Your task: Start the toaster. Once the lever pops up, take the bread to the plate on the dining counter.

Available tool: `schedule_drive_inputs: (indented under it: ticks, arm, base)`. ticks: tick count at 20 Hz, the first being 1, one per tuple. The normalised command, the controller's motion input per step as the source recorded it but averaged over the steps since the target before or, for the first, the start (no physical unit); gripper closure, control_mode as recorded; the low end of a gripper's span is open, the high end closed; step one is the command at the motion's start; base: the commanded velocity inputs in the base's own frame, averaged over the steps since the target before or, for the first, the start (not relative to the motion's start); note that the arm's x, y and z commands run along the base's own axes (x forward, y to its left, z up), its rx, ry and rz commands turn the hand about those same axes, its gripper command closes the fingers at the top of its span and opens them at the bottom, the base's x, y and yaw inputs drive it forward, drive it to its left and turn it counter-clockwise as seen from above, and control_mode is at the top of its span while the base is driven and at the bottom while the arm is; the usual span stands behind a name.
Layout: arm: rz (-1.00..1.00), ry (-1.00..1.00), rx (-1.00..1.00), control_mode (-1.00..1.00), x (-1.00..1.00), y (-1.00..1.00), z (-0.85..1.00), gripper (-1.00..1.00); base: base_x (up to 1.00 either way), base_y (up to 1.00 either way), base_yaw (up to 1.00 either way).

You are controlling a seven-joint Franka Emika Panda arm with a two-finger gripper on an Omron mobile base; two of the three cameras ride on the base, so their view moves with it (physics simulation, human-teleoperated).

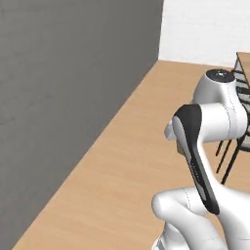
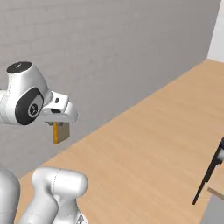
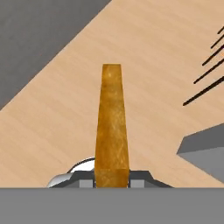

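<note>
**A:** Starting at the left, what do we have against the grey wall (image 2: 109,52)?

**B:** Our gripper (image 2: 57,119) hangs in front of that wall, above the wooden floor (image 2: 148,144), with its jaws drawn narrow on the bread (image 2: 60,131). The slice hangs edge-down below the hand, clear of the wall and well off the floor.

**A:** And from the hand itself?

**B:** We look straight along the bread (image 3: 112,127). It rises from between our fingertips (image 3: 138,178), pinched at its near edge, with the rest of it unsupported. To its right, away from the wall, thin black stool legs (image 3: 210,83) cross the floor, and a grey slab corner (image 3: 205,153) juts in below them.

**A:** How do we reckon it handles?

**B:** We judge it light and fairly stiff, being toasted, but brittle. It stands straight with no visible sag. A hard squeeze could crack the crust, and a sharp swing could lever it loose, since we hold only one edge.

**A:** Would we take it elsewhere?

**B:** Flat faces are the right place for our pads, and that is where they are. A bite deeper toward the middle would steady it better.

**A:** The plate?

**B:** We cannot place it yet. Farthest from the wall, we see the edge of the dining counter.
</note>
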Motion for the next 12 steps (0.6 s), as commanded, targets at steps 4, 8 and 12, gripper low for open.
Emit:
schedule_drive_inputs:
  ticks: [4,8,12]
  arm:
    - [0.00,0.00,0.00,1.00,0.00,0.00,0.00,1.00]
    - [0.00,0.00,0.00,1.00,0.00,0.00,0.00,1.00]
    - [0.00,0.00,0.00,1.00,0.00,0.00,0.00,1.00]
  base:
    - [0.28,0.00,-0.81]
    - [0.14,0.00,-0.86]
    - [0.00,0.00,-0.95]
